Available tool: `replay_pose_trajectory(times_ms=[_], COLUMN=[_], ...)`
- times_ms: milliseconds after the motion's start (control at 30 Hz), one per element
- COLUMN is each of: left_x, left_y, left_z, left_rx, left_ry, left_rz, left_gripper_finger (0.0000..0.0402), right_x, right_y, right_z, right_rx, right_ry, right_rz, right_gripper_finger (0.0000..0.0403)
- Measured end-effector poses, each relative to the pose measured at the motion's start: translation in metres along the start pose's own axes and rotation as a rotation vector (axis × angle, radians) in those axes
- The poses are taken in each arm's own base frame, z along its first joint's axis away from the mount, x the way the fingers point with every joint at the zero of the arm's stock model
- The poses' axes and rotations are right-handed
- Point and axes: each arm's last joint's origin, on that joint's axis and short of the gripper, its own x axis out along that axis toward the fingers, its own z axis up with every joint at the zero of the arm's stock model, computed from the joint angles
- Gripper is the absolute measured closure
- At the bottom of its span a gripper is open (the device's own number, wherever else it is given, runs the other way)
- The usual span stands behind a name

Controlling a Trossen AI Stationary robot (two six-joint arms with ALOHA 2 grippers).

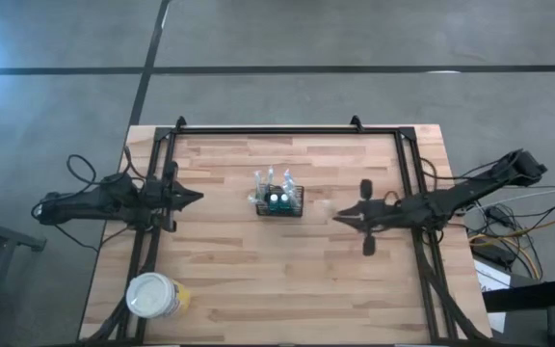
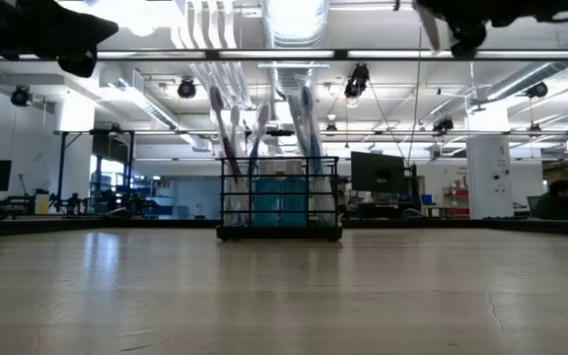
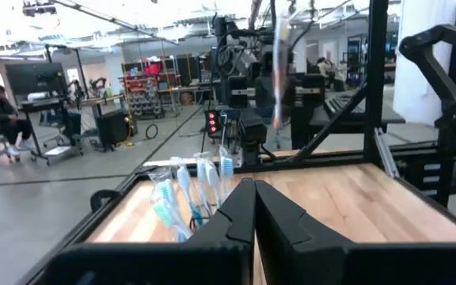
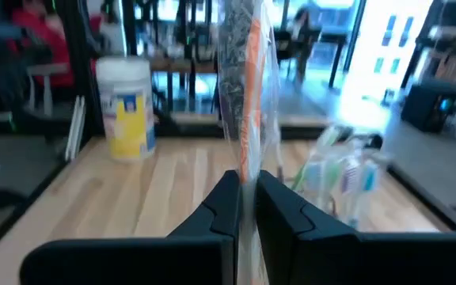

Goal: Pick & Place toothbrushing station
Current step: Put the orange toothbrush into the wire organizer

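The right gripper [image 4: 246,198] had its jaws clamped on a clear-wrapped toothbrush [image 4: 242,87], held upright, likely to drop it into the black wire caddy [image 1: 279,200] at mid-table just beside it. The left gripper [image 3: 253,207], jaws together and empty, waited at the table's left edge.

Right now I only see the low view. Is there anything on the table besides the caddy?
Observer: Yes, a yellow cup with a white lid stands at a table corner on the left arm's side.
Operator: Is the right gripper holding something?
Observer: The right gripper is shut on a clear packet with orange inside.
Operator: And the left one?
Observer: The left gripper is shut with nothing in it, pointing toward the caddy.
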Motion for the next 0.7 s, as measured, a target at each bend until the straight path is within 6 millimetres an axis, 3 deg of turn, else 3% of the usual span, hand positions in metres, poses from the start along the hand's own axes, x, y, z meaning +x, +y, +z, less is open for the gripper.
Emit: replay_pose_trajectory(times_ms=[200, 400, 700], left_x=[0.002, 0.002, 0.008], left_y=[0.001, 0.003, 0.002], left_z=[0.002, 0.001, -0.002], left_rx=[-0.043, -0.096, -0.026], left_ry=[-0.010, -0.003, 0.043], left_rz=[0.031, 0.092, 0.089], left_gripper_finger=[0.0394, 0.0394, 0.0394], right_x=[-0.024, -0.040, -0.066], right_y=[-0.011, -0.019, -0.030], right_z=[-0.017, -0.032, -0.057], right_rx=[0.016, -0.024, -0.078], right_ry=[-0.157, -0.208, -0.307], right_rz=[-0.004, -0.018, 0.004], right_gripper_finger=[0.0383, 0.0383, 0.0383])
